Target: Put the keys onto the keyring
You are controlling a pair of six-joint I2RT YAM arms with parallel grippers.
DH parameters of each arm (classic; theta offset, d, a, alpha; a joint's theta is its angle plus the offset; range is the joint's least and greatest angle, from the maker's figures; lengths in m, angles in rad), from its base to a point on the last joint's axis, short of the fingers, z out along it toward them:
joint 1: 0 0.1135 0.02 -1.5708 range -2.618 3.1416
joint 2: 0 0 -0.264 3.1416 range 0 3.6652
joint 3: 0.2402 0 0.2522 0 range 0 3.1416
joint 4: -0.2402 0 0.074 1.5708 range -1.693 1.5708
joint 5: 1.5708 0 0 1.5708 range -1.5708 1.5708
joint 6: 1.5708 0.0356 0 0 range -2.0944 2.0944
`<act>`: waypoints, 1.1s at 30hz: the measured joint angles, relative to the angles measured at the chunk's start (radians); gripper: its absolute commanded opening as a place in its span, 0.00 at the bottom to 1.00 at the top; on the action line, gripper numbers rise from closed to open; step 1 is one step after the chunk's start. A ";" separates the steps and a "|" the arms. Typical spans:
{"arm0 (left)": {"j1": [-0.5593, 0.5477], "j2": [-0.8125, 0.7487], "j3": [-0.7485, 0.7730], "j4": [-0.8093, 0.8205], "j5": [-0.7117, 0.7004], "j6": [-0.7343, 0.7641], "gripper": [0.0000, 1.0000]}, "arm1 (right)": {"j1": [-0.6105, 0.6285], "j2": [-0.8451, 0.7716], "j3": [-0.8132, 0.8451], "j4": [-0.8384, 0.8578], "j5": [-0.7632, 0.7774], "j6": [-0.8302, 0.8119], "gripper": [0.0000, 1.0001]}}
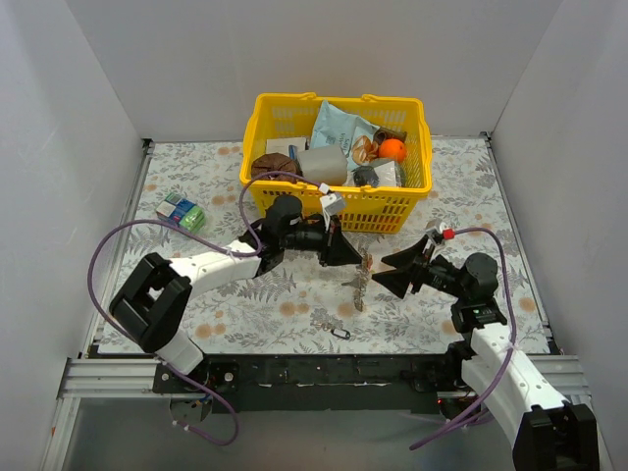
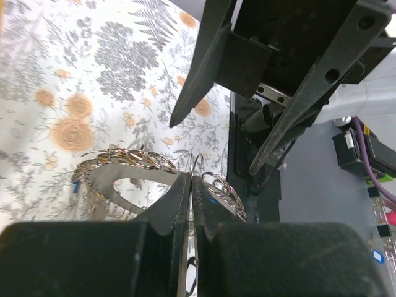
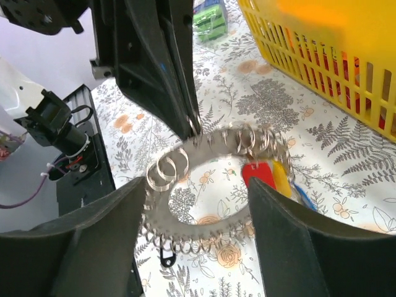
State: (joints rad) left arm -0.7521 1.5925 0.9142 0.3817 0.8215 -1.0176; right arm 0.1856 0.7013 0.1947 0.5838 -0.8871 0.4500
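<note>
Gripping the keyring [image 1: 364,275] by its fringed rim, the left end effector [image 1: 355,257] has its fingers pressed together on the metal. In the left wrist view the two dark fingertips [image 2: 179,192] meet on the loops at the ring's [image 2: 133,158] edge. The right end effector [image 1: 385,273] faces it with its fingers spread apart. In the right wrist view the ring [image 3: 158,210] sits between those fingers [image 3: 124,210], and contact with them cannot be told. The keys [image 3: 258,176], with red, yellow and blue heads, lie at the ring's side towards the yellow basket [image 1: 339,211]. Whether they are threaded on cannot be told. The ring lies between the two end effectors, just in front of the basket, over the floral surface [image 1: 245,304]. Small green and blue boxes [image 1: 183,213] sit close together at the far left.
</note>
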 measured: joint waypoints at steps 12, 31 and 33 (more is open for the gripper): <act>0.154 -0.193 -0.040 -0.040 -0.013 0.008 0.00 | 0.000 -0.006 0.020 -0.141 0.048 -0.066 0.89; 0.296 -0.492 -0.081 -0.493 -0.094 0.093 0.00 | 0.181 0.148 0.121 -0.357 0.160 -0.187 0.82; 0.309 -0.512 -0.081 -0.531 -0.100 0.101 0.00 | 0.234 0.181 0.133 -0.384 0.189 -0.198 0.81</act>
State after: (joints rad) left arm -0.4427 1.0801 0.8330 -0.1493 0.7219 -0.9165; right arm 0.4198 0.8822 0.3279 0.2001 -0.6983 0.2523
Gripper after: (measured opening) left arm 0.018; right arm 0.822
